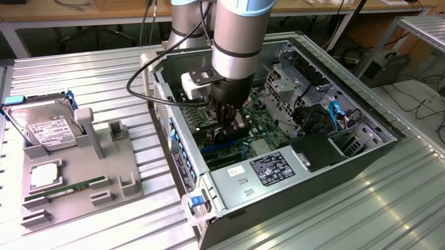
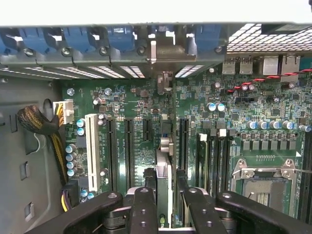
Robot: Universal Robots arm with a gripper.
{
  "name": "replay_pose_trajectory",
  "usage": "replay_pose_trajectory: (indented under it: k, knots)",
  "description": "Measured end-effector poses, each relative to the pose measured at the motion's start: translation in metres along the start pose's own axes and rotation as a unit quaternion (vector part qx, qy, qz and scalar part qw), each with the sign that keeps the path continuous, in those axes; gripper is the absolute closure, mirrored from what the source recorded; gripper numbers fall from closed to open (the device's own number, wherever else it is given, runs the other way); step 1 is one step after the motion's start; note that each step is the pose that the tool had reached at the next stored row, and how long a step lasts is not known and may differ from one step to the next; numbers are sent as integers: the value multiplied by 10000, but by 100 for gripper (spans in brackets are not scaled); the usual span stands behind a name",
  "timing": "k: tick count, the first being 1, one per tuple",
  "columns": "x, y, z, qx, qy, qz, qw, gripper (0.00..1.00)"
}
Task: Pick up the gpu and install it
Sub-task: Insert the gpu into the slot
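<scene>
Inside the open computer case (image 1: pixel 361 156), over the green motherboard (image 2: pixel 126 100), my gripper (image 1: pixel 231 119) reaches down, shut on the gpu (image 1: pixel 240 130). The wrist view shows the gpu (image 2: pixel 164 170) edge-on as a thin dark card between my two black fingers (image 2: pixel 143 207). It stands upright over the expansion slots, lined up between two black slots (image 2: pixel 129 151). Its metal bracket end (image 2: pixel 165 83) reaches toward the case's rear slot openings. I cannot tell whether its lower edge sits in a slot.
A grey parts tray (image 1: pixel 125 192) on the exterior view's left holds a silver hard drive (image 1: pixel 45 127), a processor (image 1: pixel 43 174) and a green memory stick (image 1: pixel 70 187). In the case are the power supply (image 1: pixel 268 166), a drive cage (image 1: pixel 292 83), a processor socket (image 2: pixel 265 178) and braided cables (image 2: pixel 36 122).
</scene>
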State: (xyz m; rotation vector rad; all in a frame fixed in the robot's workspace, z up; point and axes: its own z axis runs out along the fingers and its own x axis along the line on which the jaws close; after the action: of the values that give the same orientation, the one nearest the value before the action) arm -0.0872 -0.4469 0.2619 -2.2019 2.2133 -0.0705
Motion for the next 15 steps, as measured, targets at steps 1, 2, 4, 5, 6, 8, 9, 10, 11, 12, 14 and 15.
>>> replay_pose_trajectory:
  k: [1, 2, 4, 5, 6, 8, 9, 10, 11, 12, 14, 15]
  knots:
    - [-2, 0, 2, 0, 1, 0, 10000, 74]
    - [-3, 1, 4, -1, 1, 1, 10000, 74]
    - [-4, 1, 8, -1, 2, 0, 10000, 74]
    - [-4, 1, 10, -1, 2, 0, 10000, 74]
    - [-4, 1, 11, -1, 2, 0, 10000, 74]
    - [-4, 1, 13, -1, 2, 0, 10000, 74]
    - [-4, 1, 15, -1, 2, 0, 10000, 74]
    - [-4, 1, 16, -1, 2, 0, 10000, 74]
    - [-4, 2, 18, 0, 2, 0, 10000, 74]
    - [-4, 3, 19, 0, 3, 0, 10000, 74]
    - [-5, 6, 23, 0, 3, 0, 10000, 74]
    - [-5, 10, 25, -1, 4, 0, 10000, 74]
